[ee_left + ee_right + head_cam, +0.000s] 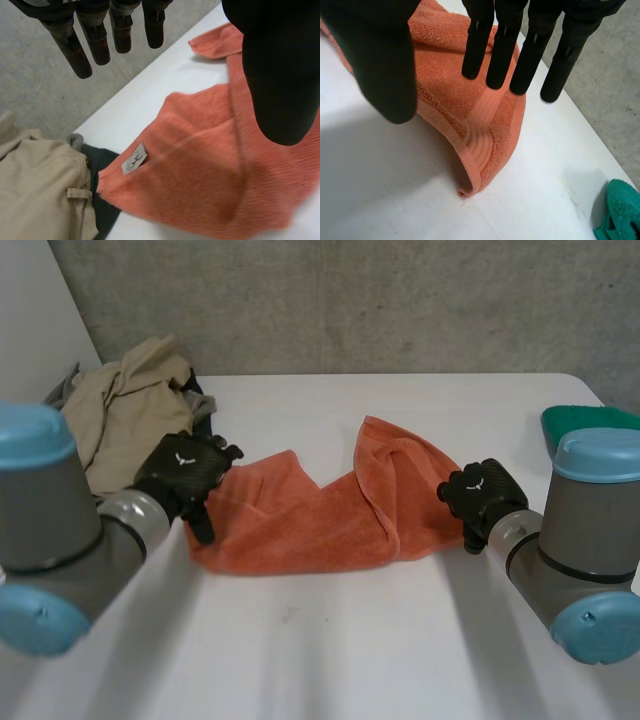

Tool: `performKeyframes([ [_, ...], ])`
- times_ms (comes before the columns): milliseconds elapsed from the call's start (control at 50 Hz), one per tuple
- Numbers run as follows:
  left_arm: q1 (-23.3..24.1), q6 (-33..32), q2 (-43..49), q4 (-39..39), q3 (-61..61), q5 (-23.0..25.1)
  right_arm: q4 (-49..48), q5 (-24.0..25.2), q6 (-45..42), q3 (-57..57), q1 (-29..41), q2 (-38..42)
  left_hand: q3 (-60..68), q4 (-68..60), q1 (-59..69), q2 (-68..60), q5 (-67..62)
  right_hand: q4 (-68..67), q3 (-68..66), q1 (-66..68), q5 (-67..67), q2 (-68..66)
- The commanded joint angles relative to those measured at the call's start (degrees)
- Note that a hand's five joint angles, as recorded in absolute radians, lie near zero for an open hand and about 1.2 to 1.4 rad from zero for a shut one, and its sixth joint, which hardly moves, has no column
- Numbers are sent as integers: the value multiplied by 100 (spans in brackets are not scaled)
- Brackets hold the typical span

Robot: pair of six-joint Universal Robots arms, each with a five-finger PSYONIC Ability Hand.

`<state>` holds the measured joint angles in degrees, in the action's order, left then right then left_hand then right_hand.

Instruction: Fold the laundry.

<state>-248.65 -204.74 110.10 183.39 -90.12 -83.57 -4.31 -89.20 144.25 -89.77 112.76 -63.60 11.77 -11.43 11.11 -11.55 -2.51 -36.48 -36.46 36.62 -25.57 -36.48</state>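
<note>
An orange towel (300, 520) lies crumpled across the middle of the white table (350, 640), its right part folded over in a hump. My left hand (185, 475) hovers over the towel's left end, open. In the left wrist view its fingers (80, 50) are straight and the thumb stands apart over the orange towel (210, 165), near a corner with a small grey label (134, 159). My right hand (485, 495) is at the towel's right end. Its straight fingers (500, 55) hang open just above the orange towel (470, 100), near a banded corner, and hold nothing.
A pile of beige clothing (125, 410) with a dark garment (102, 170) under it sits at the back left, touching the towel's left corner. A green towel (590, 420) lies at the table's far right edge. A grey wall stands behind the table.
</note>
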Motion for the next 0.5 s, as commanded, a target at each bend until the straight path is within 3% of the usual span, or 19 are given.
performKeyframes([
  [20,-720,-619,1355,-962,1636,455,18,96,120,-6,1,-38,163,-197,229,-185,-89,242,240,-255,151,241],
  [140,-1054,-1269,2365,-1595,2796,516,9,140,121,-32,-43,-47,1304,-1338,1371,-1326,-1230,327,325,-340,236,326],
  [240,-1107,-1420,2683,-1604,3176,683,-8,149,85,-41,-43,-21,2299,-2333,2366,-2321,-2225,344,342,-357,252,343],
  [500,-1054,-1481,3158,-998,3387,824,-17,140,-20,-50,-43,41,1914,-1948,1980,-1936,-1839,344,342,-357,252,343],
])
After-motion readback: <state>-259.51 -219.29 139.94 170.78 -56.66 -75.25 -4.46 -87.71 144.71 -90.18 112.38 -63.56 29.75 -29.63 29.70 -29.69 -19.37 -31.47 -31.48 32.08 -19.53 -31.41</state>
